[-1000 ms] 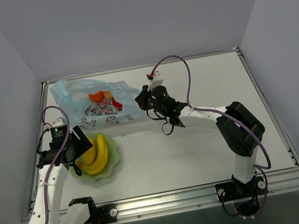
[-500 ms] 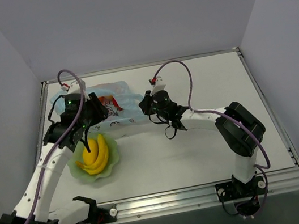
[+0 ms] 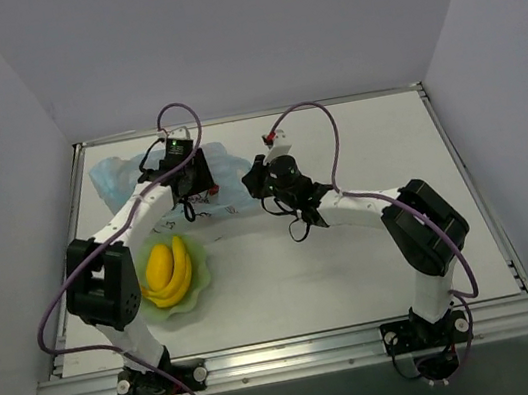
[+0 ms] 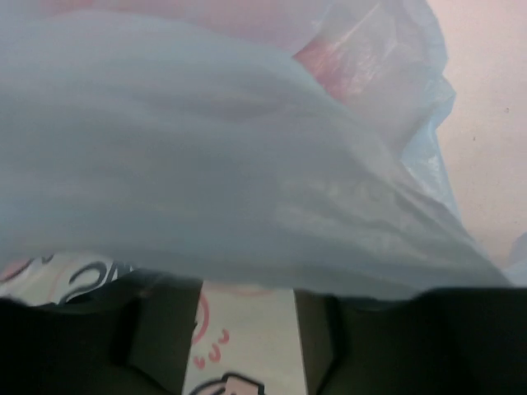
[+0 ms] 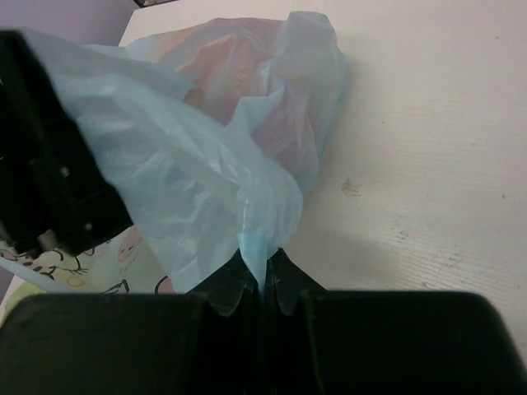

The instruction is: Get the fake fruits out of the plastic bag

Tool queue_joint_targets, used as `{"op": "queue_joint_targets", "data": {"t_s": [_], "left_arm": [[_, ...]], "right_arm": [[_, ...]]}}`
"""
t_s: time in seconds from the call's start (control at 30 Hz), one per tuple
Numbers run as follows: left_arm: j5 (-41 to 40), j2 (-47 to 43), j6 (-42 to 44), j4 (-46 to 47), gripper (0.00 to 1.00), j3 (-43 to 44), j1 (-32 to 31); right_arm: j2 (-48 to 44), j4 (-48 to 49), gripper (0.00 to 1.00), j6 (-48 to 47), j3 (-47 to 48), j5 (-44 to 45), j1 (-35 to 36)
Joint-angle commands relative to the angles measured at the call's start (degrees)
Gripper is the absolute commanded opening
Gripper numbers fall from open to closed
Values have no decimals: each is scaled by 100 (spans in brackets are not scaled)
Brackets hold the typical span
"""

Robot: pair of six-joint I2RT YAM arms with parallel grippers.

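Observation:
The light-blue plastic bag [image 3: 116, 175] lies at the back left of the table. My left gripper [image 3: 192, 181] is low over its middle and hides most of the fruits inside in the top view. In the left wrist view the fingers [image 4: 160, 337] stand apart, open, with the bag's printed sheet [image 4: 247, 329] between them; a fold of film [image 4: 247, 164] covers their tips. Reddish fruit [image 4: 346, 58] shows through the film. My right gripper [image 3: 253, 179] is shut on a pinch of the bag's edge [image 5: 262, 247]. Orange-pink fruit [image 5: 239, 74] shows inside. A yellow banana bunch [image 3: 167, 271] lies outside the bag.
The banana bunch rests in a pale green wavy-edged bowl [image 3: 197, 292] at the front left, close to the left arm's upper link. The table's raised rim [image 3: 85, 217] runs just left of the bag. Bare white table [image 3: 366, 140] lies right of the right gripper.
The left arm has swung from the bowl up and right, over the bag, and its jaws have narrowed. The right gripper has held the bag's edge in place.

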Motion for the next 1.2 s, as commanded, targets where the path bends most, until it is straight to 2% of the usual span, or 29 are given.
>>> {"op": "queue_joint_targets", "data": {"t_s": [0.0, 0.17, 0.3, 0.4, 0.53, 0.8, 0.93, 0.97, 1.0, 1.17], "left_arm": [[334, 343, 292, 371, 50, 765, 90], [669, 994, 381, 502, 64, 1170, 213], [862, 1249, 495, 687, 80, 1424, 222], [889, 1513, 591, 661, 84, 1670, 230], [889, 1969, 680, 652, 86, 1899, 230], [758, 2225, 802, 1038, 82, 1821, 230], [783, 2015, 856, 1302, 67, 1575, 239], [801, 1962, 864, 1355, 56, 1522, 231], [810, 1909, 864, 1338, 53, 1435, 230], [959, 1251, 601, 1075, 51, 1065, 230]], "right_arm": [[-122, 174, 0, 0, 285, 95, 62], [-79, 103, 0, -35, 443, 68, 62], [-17, 33, 0, -105, 523, 42, 71], [62, 33, 0, -97, 531, -2, 80], [167, 59, 0, -70, 523, -37, 88], [229, 68, 0, -70, 523, -55, 97], [247, 103, 0, -61, 488, -46, 97], [247, 112, 0, -53, 488, -46, 97], [247, 112, 0, -53, 479, -46, 97], [229, 139, 0, -35, 531, -37, 71]]}}
